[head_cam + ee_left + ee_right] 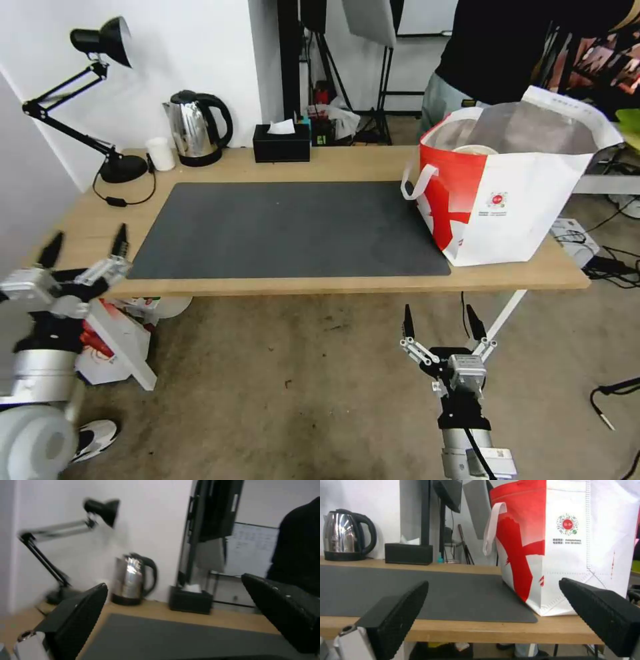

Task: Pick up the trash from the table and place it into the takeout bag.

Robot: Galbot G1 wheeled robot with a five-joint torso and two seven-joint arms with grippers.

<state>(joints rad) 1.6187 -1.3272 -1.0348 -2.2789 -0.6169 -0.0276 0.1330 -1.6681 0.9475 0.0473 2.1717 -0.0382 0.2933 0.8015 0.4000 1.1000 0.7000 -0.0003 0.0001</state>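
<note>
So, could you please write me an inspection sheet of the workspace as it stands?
Surface: light-wood table with dark grey mat.
Job's things: white-and-red takeout bag upright at the table's right end, a round tan lid visible inside.
Clutter: black desk lamp, steel kettle, small white cup, black tissue box.
Grippers: left gripper open at the table's left front corner; right gripper open, below the front edge.
Cables: lamp cord; floor cables.
Surroundings: person behind the bag.

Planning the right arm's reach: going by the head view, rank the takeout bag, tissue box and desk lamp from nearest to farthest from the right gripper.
From the right gripper:
1. Takeout bag, table's right end.
2. Tissue box, back edge, middle.
3. Desk lamp, far-left corner.
</note>
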